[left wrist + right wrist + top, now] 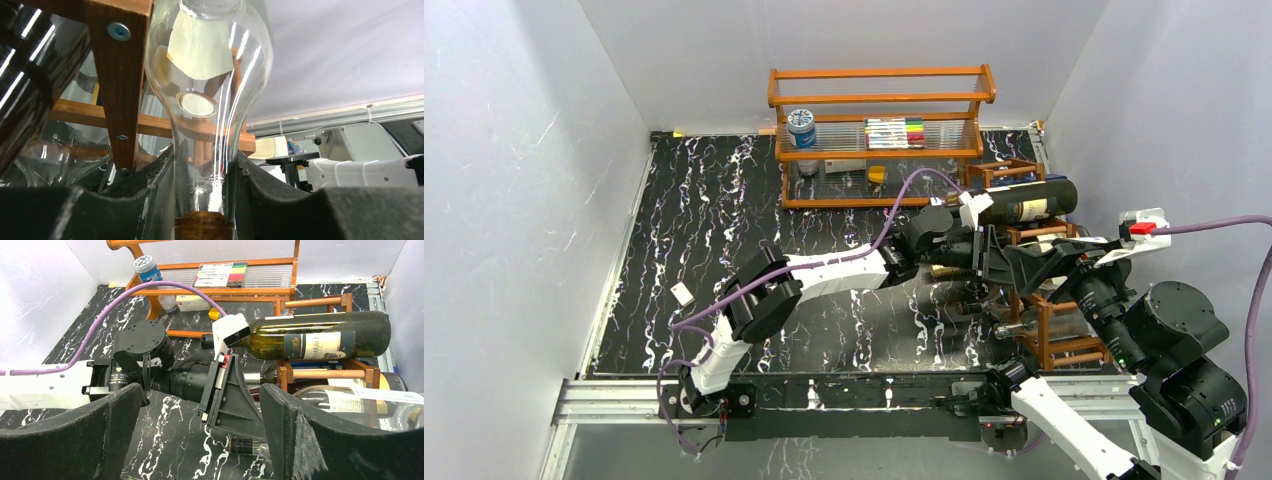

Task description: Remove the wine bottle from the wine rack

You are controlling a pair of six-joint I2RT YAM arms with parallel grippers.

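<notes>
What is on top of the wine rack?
A dark bottle lies on its side across the top of the rack. Clear bottles sit in the cells beneath, mostly hidden by the left arm and right arm.

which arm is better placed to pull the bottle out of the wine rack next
Left. The left gripper is shut on the neck of the clear wine bottle lying in the wine rack, so it likely only needs to draw back. The right gripper hangs open nearby, holding nothing.

The left hand (205, 186) is hemmed in: a wine rack (117, 75) post just beside one finger, a dark bottle (1024, 200) above; open tabletop (714, 220) lies behind it.
</notes>
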